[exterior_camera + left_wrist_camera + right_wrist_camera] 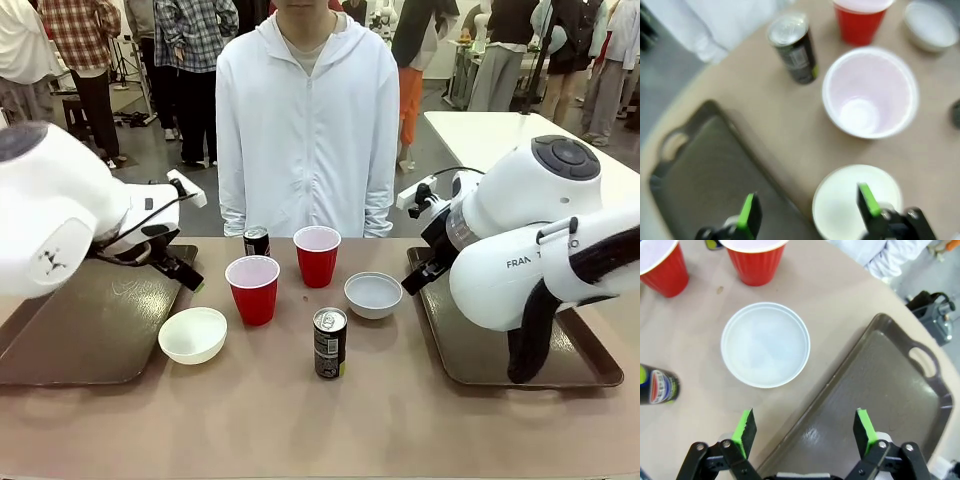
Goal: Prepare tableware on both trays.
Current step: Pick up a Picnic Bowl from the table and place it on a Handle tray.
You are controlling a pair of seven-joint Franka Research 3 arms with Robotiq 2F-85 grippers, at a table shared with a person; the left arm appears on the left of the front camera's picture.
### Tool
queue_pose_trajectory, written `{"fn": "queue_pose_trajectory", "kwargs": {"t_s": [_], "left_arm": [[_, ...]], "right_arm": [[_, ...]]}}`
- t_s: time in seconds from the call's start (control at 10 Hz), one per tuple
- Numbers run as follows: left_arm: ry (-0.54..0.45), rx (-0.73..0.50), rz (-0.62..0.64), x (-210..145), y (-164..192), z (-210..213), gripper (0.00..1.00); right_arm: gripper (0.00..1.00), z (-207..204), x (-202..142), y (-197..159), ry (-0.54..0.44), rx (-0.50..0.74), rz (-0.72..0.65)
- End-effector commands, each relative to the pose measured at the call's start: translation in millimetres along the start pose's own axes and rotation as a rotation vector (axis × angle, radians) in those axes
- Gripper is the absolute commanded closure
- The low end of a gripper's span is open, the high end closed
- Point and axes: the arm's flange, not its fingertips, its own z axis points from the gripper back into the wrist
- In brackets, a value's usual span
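Two dark brown trays lie at the table's sides, the left tray (80, 340) and the right tray (470, 355). Between them stand two red cups (253, 290) (317, 256), a white bowl (193, 334), a pale grey bowl (373, 295) and two dark cans (330, 342) (257, 241). My left gripper (807, 207) hangs open above the left tray's (705, 170) inner rim, beside the white bowl (855, 200). Over the right tray's (880, 400) inner rim my right gripper (805, 426) is open too, just short of the grey bowl (765, 344). Neither holds anything.
A person in a white hooded jacket (305, 120) stands at the far edge, hands out of sight. Bare tabletop (300, 420) runs along the near side in front of the can. Both trays' floors are bare.
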Motion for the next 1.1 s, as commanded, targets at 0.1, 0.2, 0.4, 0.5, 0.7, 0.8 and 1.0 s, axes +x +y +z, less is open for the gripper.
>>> {"fn": "queue_pose_trajectory", "kwargs": {"t_s": [0.1,0.2,0.4,0.5,0.7,0.8,1.0], "left_arm": [[0.085,-0.081,-0.002,-41,-17,101,0.0],[0.109,-0.007,0.029,-69,10,113,0.0],[0.189,-0.008,0.08,-77,36,98,0.0],[0.196,-0.073,0.085,-97,81,75,0.0],[0.114,-0.396,0.236,-116,170,44,0.0],[0.048,-0.556,0.305,-130,212,36,0.0],[-0.1,-0.752,0.404,-166,291,36,0.0]], "right_arm": [[0.0,85,-46,42,0.102,0.044,0.034],[0.0,109,-66,55,0.118,0.037,0.023],[0.0,125,-111,54,0.136,0.05,-0.059],[0.0,125,-129,41,0.098,0.108,-0.119],[0.0,123,-179,-23,-0.147,0.277,-0.287],[0.0,123,-208,-58,-0.23,0.3,-0.403],[0.0,131,-259,-92,-0.336,0.325,-0.527]]}}
